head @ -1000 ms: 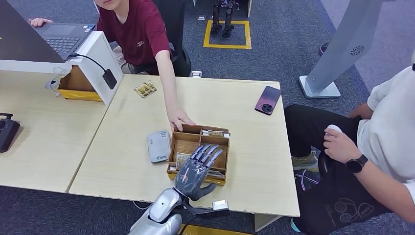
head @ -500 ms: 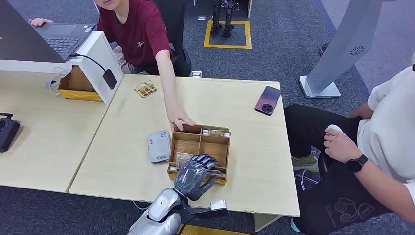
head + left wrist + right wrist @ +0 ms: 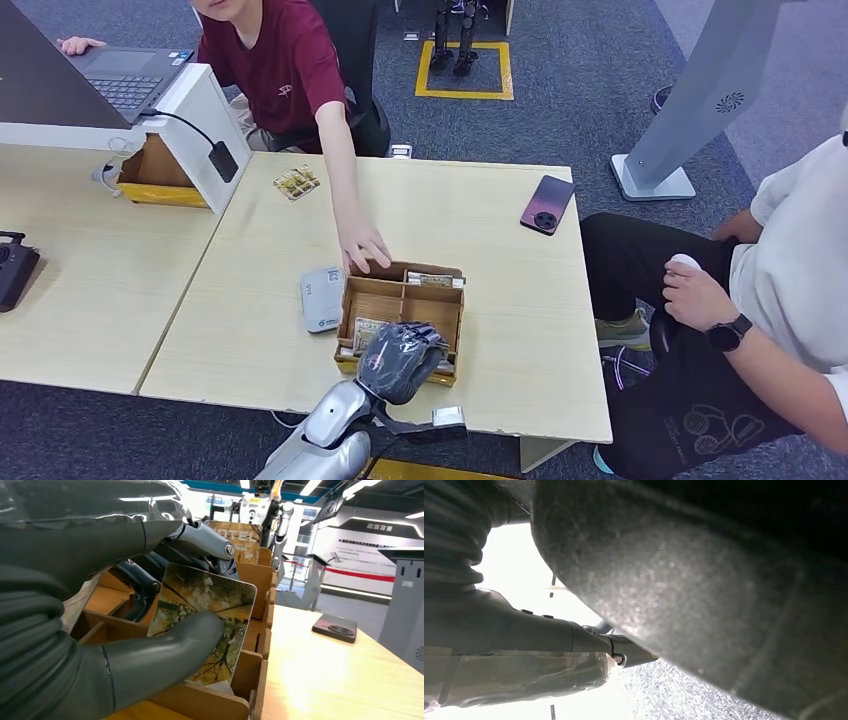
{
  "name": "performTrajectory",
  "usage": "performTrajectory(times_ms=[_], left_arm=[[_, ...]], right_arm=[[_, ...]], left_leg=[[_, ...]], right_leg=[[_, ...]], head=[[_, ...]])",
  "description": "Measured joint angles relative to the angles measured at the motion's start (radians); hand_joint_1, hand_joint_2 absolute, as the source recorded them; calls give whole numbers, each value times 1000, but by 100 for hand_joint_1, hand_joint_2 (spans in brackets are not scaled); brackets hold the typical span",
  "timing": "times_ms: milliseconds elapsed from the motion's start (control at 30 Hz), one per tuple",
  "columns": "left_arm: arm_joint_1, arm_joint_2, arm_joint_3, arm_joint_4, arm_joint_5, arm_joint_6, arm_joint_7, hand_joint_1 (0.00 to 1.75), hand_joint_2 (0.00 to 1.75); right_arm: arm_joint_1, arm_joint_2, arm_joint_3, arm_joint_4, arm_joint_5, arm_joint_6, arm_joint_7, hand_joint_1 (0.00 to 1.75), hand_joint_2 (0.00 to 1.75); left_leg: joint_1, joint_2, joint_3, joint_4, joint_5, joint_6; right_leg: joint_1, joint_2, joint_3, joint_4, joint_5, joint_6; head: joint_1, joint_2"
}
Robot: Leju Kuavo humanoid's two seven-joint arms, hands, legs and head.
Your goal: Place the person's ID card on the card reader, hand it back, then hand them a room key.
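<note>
Head view, table: light wooden table (image 3: 250,300) with a wooden box (image 3: 400,305) split into compartments near the robot's edge.
Head view, left hand: left hand (image 3: 398,360) is curled over the near compartments of the box and hides what is under it.
Head view, card reader: small grey card reader (image 3: 321,298) lies flat just beside the box, on its left.
Head view, person's hand: person in a dark red shirt reaches over the table; that person's hand (image 3: 362,245) touches the far left rim of the box.
Head view, other things: dark phone (image 3: 547,204) lies near the far right edge, well apart from the box; a small patterned card (image 3: 297,182) lies near the far left part; a laptop (image 3: 125,75) stands on the next desk; a second person in white sits at the right.
Left wrist view, room key: room key (image 3: 202,622), a card with a yellow-brown picture, stands tilted in a near compartment, pinched between the grey thumb (image 3: 165,652) and the dark fingers (image 3: 145,582) behind it.
Left wrist view, box content: another card printed HOTEL (image 3: 240,540) stands upright in a farther compartment.
Left wrist view, beyond: the phone lies flat on the table.
Right wrist view, right hand: right hand (image 3: 514,630) shows very close and dark; I cannot tell how its fingers stand.
</note>
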Motion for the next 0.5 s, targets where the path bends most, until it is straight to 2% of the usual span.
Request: performTrajectory(times_ms=[233, 500], left_arm=[[-4, 0, -7, 6, 5, 1, 2, 175, 175], [-4, -1, -14, 7, 64, 2, -38, 175, 175]], right_arm=[[0, 0, 0, 0, 0, 0, 0, 0, 175], [-1, 0, 0, 0, 0, 0, 0, 0, 175]], left_leg=[[0, 0, 0, 0, 0, 0], [0, 0, 0, 0, 0, 0]], right_leg=[[0, 0, 0, 0, 0, 0], [0, 0, 0, 0, 0, 0]], head=[[0, 0], [0, 0]])
